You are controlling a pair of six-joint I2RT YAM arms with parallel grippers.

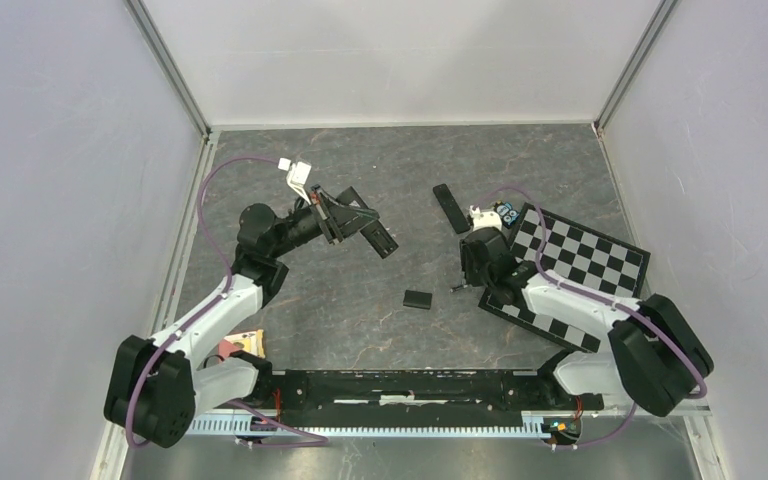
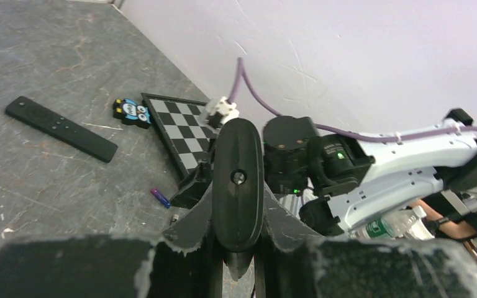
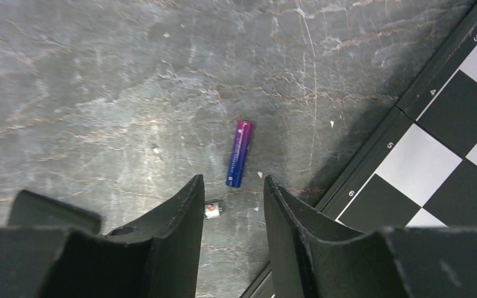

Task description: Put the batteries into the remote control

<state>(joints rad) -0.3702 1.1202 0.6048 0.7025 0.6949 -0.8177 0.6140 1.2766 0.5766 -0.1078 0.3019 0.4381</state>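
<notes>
Top view: we see no battery seated anywhere. The left gripper (image 1: pixel 335 222) clamps a remote (image 1: pixel 375 235) raised off the table (image 1: pixel 360 330), arm stretched forward. A loose cover (image 1: pixel 418 298) lies mid-table. The right gripper (image 1: pixel 463 285) sits low, beside the checkerboard (image 1: pixel 600 255).

Left wrist view: we see the held remote end-on and cannot tell whether its slot is filled. A second remote (image 2: pixel 61 128) lies flat.

Right wrist view: jaws are partly apart and empty. A purple-blue battery (image 3: pixel 239 153) lies on the table just ahead of the tips. We judge pickup and loading are not yet done.
</notes>
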